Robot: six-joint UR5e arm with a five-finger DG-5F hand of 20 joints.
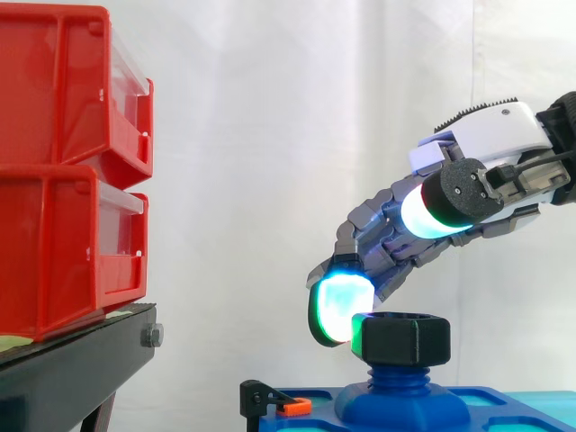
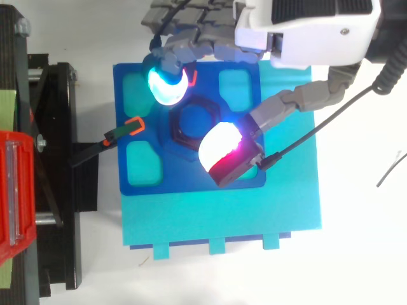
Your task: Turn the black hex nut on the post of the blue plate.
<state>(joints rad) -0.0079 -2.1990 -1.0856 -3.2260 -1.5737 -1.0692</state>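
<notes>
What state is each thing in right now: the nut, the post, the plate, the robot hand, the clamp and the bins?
Nut: on top of the post, level, not pinched.
Post: upright on the plate.
Plate: flat on the teal base.
Robot hand: open, one fingertip against the nut's side, thumb above it.
Clamp: orange tip over the plate's left edge.
Bins: stacked on the stand.

Robotics lab test bench: white curtain (image 1: 270, 135) as backdrop, stacked red plastic storage bins (image 1: 54, 171) on a black metal stand (image 1: 81, 360), blue plastic fixture plate (image 2: 146, 184) on a cyan base board (image 2: 222, 216), white tabletop (image 2: 356, 254).
</notes>
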